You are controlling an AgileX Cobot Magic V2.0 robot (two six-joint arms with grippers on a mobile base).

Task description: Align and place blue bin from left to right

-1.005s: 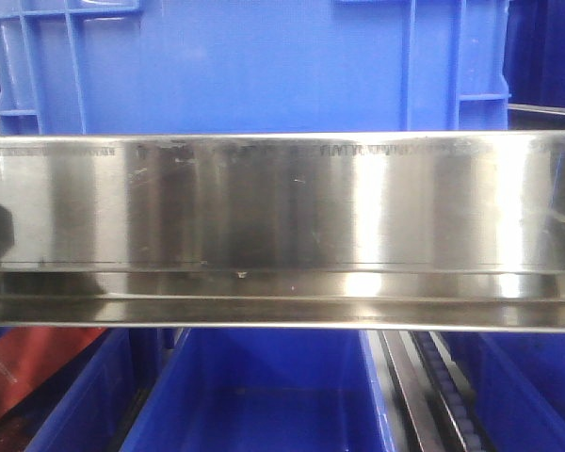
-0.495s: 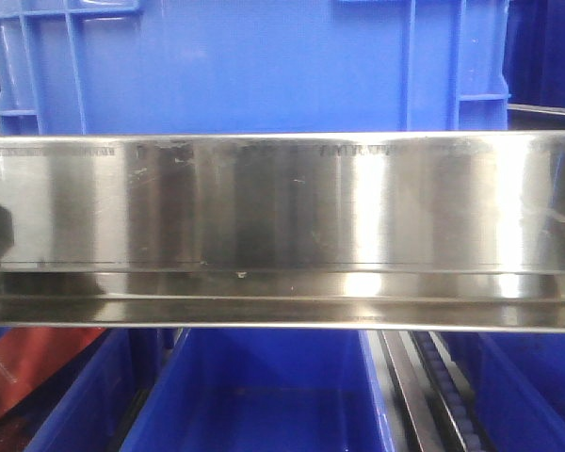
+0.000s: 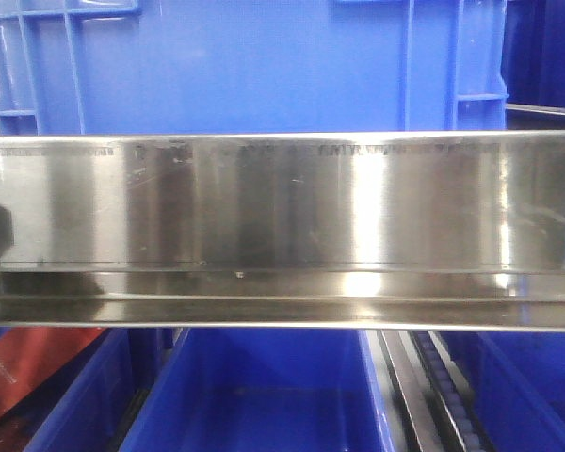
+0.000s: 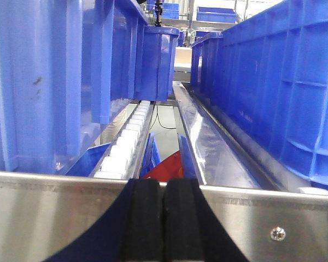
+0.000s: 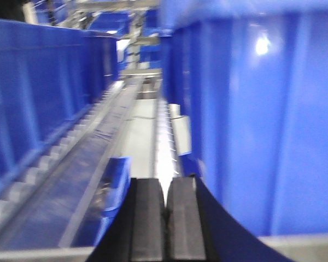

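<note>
The blue bin (image 3: pixel 245 66) fills the top of the front view, its smooth side panel and corner ribs rising behind a steel rail (image 3: pixel 282 202). Neither gripper shows in that view. In the left wrist view my left gripper (image 4: pixel 164 183) is shut and empty, its black pads pressed together over a steel rail (image 4: pixel 54 213) and pointing down a gap between two blue crate walls. In the blurred right wrist view my right gripper (image 5: pixel 165 184) is also shut and empty, close beside a blue crate wall (image 5: pixel 262 120). I cannot tell which wrist-view wall belongs to the blue bin.
Open blue bins (image 3: pixel 264 395) sit on the level below the rail, with a red object (image 3: pixel 38 363) at lower left and a roller track (image 3: pixel 443 391) at lower right. White rollers (image 4: pixel 126 142) and a steel guide (image 4: pixel 208 147) run along the left gap. More bins stand far off (image 4: pixel 216 13).
In the front view the blue bin has shifted a few pixels to the left behind the rail. The reflections at the rail's right end have changed.
</note>
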